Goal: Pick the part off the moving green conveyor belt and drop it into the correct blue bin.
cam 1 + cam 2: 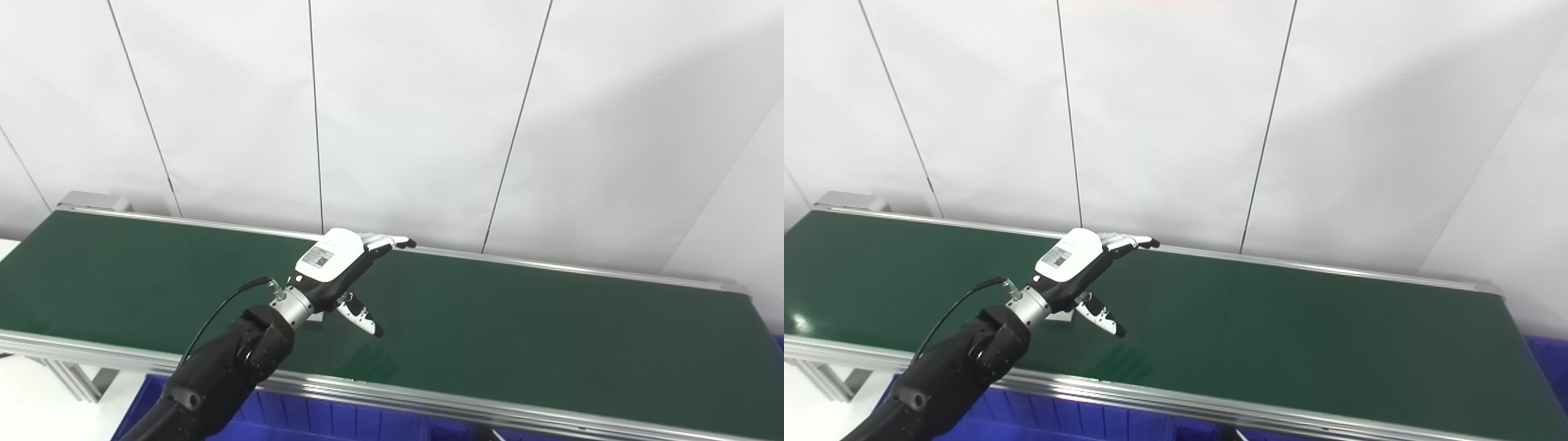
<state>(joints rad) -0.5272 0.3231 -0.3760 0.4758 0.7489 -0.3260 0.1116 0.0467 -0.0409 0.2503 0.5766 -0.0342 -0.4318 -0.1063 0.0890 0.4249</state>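
My left hand (pixel 340 263) hovers over the green conveyor belt (pixel 551 331), left of its middle. It is open, with the fingers (pixel 389 241) stretched toward the far rail and the thumb (pixel 361 318) pointing down toward the belt. A small pale part (pixel 315 317) shows just beneath the wrist, on the belt and mostly hidden by the hand. In the right eye view the same part (pixel 1062 318) peeks out under the hand (pixel 1078 257). The hand holds nothing. My right hand is out of view.
A blue bin (pixel 343 419) sits below the belt's near rail (pixel 490 411). Another blue bin (pixel 1546 355) shows at the right edge. A white panelled wall rises behind the far rail (pixel 551 264). The belt's left end (pixel 92 201) has a metal housing.
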